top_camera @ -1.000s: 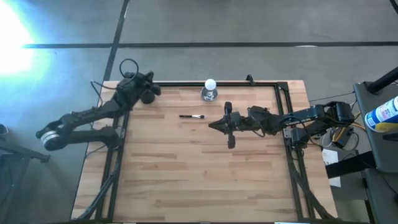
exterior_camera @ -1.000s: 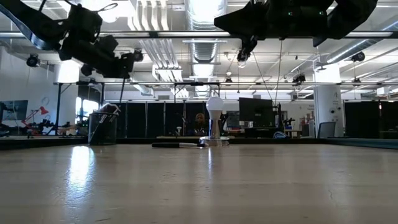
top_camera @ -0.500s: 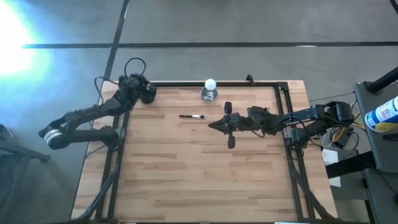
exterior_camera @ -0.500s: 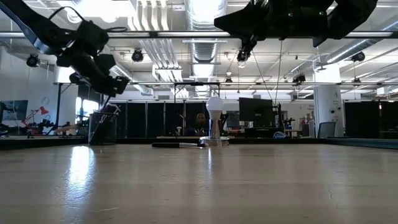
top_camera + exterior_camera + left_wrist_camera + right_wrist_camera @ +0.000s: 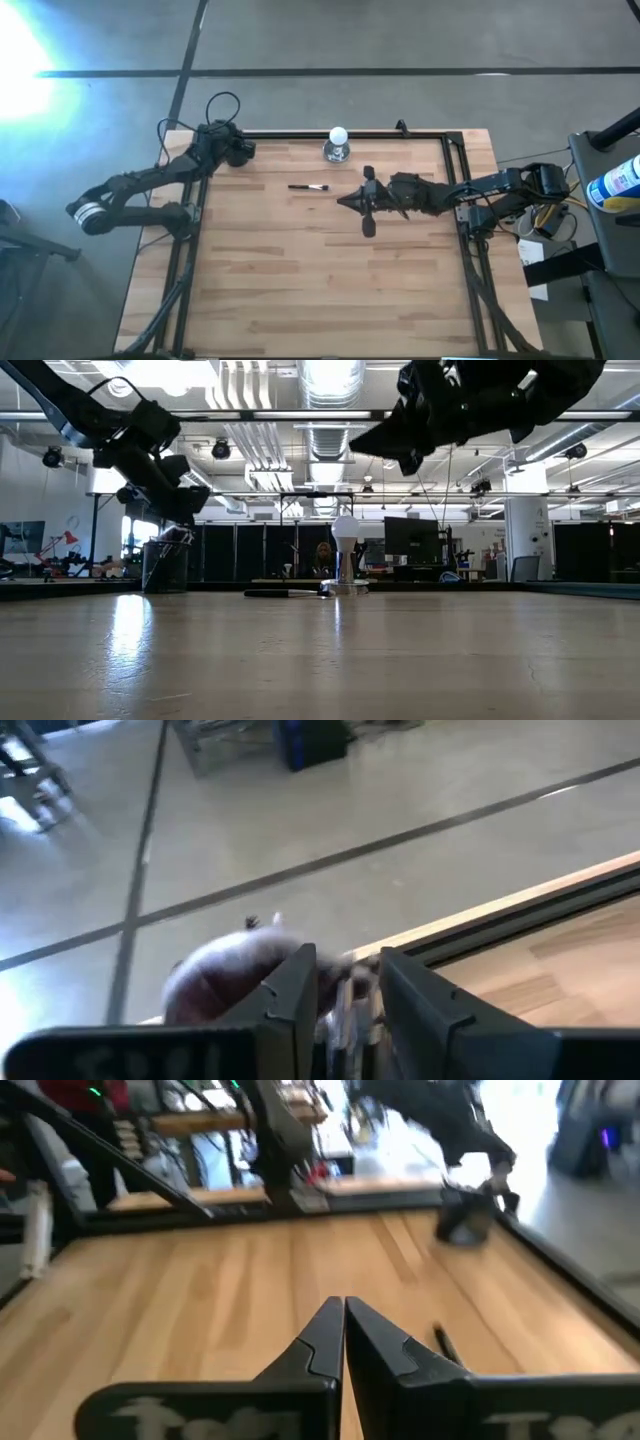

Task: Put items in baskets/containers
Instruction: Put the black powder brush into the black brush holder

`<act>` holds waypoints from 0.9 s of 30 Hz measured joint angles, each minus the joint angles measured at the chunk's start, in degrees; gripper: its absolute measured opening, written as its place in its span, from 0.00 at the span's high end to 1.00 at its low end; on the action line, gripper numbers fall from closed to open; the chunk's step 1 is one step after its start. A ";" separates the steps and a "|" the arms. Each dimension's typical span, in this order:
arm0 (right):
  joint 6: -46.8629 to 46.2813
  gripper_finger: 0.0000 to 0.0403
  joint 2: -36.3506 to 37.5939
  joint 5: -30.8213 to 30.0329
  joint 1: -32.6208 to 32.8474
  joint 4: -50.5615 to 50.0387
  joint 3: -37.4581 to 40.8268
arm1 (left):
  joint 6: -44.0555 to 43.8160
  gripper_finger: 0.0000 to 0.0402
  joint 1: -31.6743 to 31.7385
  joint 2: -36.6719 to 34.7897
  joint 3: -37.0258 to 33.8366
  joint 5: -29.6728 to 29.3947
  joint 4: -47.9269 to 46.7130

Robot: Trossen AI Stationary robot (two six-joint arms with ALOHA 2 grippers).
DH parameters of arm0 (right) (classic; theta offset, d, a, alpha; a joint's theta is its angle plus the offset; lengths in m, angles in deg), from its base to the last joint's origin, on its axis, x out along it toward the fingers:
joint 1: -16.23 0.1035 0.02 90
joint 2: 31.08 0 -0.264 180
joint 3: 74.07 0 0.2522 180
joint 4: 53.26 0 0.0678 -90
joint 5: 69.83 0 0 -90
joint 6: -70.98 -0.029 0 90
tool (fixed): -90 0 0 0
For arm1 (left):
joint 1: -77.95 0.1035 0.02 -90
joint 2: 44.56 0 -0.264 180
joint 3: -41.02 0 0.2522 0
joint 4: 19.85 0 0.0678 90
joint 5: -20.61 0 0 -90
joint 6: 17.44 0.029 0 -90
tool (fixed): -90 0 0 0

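From above: left gripper (image 5: 240, 152) poised over the cup (image 5: 236, 155) at the table's (image 5: 300, 270) far left corner, cup mostly hidden beneath it. One brush (image 5: 309, 187) flat on the wood, well apart from that gripper, nearer the right gripper (image 5: 352, 200), which hangs mid-table with tips aimed toward the brush. White ball (image 5: 338, 136) on its base by the far edge, beyond the brush.

At table height: left gripper (image 5: 185, 517) just above the cup (image 5: 165, 566), brush tips (image 5: 176, 534) jutting from its rim. Lone brush (image 5: 282, 593) lying beside the ball (image 5: 345, 528). Right gripper (image 5: 395, 442) high overhead. Behind, a wide workshop with ceiling lights, dark screens and a person seated far back.

Left wrist: fingers (image 5: 295, 985) parted, a blurred clump of brushes (image 5: 230, 975) between and beyond them; table rail and grey floor past that.

Right wrist: fingers (image 5: 322, 1342) pressed together, nothing between them; brush (image 5: 445, 1346) on the planks off to one side, cup (image 5: 466, 1220) and left arm at the far corner.
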 joint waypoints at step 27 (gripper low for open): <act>-1.56 0.55 -26.07 3.09 -14.33 -2.79 -7.78 | -1.35 0.72 -31.30 -8.86 -11.89 21.27 18.54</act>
